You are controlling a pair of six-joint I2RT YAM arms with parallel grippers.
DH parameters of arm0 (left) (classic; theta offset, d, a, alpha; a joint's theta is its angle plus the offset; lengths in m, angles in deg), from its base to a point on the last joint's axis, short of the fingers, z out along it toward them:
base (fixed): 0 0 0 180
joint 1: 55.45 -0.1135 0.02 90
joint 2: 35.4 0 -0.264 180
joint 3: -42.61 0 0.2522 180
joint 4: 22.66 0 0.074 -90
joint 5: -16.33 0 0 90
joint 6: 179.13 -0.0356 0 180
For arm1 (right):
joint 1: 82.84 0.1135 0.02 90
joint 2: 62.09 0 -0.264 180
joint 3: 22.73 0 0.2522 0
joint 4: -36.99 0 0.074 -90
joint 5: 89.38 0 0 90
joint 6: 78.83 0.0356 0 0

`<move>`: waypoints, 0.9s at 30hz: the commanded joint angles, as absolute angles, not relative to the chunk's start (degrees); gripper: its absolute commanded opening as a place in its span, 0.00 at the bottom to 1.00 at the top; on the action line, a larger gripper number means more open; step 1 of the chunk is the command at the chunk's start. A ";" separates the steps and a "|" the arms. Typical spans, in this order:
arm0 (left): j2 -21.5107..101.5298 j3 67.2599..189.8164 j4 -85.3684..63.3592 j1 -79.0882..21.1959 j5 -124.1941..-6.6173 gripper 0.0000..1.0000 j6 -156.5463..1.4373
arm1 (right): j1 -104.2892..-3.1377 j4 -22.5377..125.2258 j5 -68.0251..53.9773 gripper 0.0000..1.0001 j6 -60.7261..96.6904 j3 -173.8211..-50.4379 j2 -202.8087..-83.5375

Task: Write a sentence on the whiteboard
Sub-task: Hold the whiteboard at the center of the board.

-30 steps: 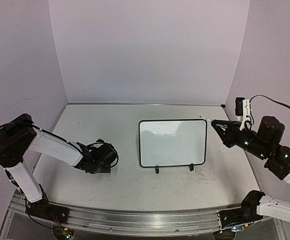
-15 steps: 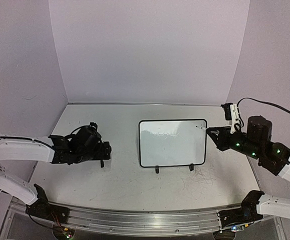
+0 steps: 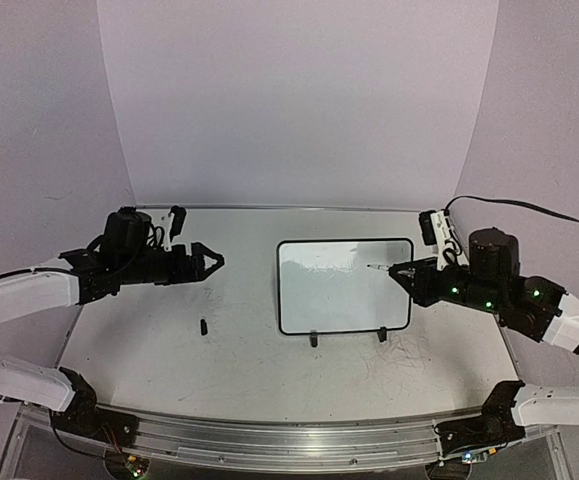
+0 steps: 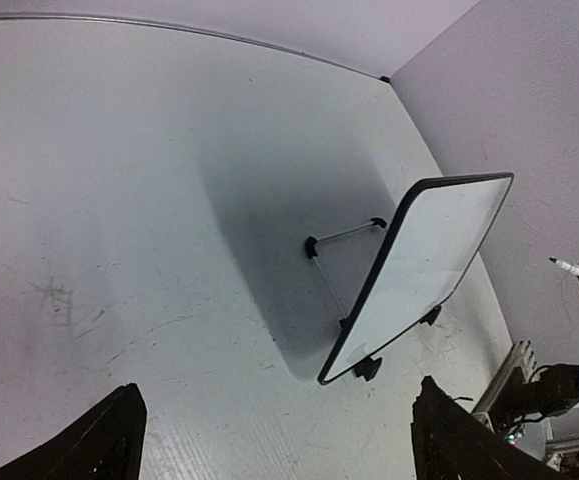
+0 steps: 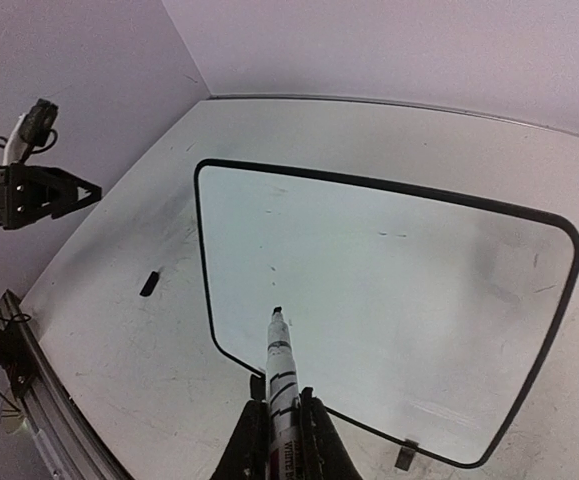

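The whiteboard [image 3: 329,300] stands propped on its small black feet in the middle of the table, its face bare except for a few faint specks; the sentence does not show on it. My right gripper [image 3: 401,273] is shut on a white marker [image 5: 280,365]. The uncapped tip hovers over the board's right part in the top view and near its lower left edge in the right wrist view. My left gripper [image 3: 209,262] is open and empty, raised above the table to the left of the board. Its wrist view shows the whiteboard [image 4: 439,250] at a steep slant.
A small black marker cap [image 3: 203,326] lies on the table left of the board, below my left gripper; the right wrist view shows the cap [image 5: 150,283] too. Purple walls close in the back and both sides. Scribble marks stain the tabletop [image 3: 399,355] at front right.
My left gripper opened and rose from the table, leaving the cap lying there. My right gripper carried the marker leftward, over the board's right part.
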State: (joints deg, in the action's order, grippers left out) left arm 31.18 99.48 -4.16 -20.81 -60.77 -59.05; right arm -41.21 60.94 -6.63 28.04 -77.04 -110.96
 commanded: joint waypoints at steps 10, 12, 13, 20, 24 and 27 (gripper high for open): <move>53.97 115.58 -16.96 -21.94 -38.61 0.87 -63.99 | -28.00 48.67 -3.23 0.00 29.27 -82.71 -124.47; 55.30 115.16 -17.95 -21.91 -37.05 0.85 -64.60 | -27.47 47.12 -3.56 0.00 28.65 -82.56 -125.92; 55.73 114.97 -18.28 -21.95 -36.82 0.85 -64.88 | -27.07 46.56 -3.71 0.00 28.21 -82.64 -126.64; 58.86 117.00 -18.41 -21.96 -33.44 0.84 -63.19 | -23.26 44.03 -0.11 0.00 25.19 -84.15 -130.25; 61.49 118.48 -18.21 -22.05 -30.18 0.78 -62.65 | -22.82 41.49 1.75 0.00 25.19 -83.51 -131.44; 60.37 117.77 -18.23 -22.05 -29.19 0.78 -65.33 | -22.09 40.38 3.11 0.00 25.32 -83.03 -131.54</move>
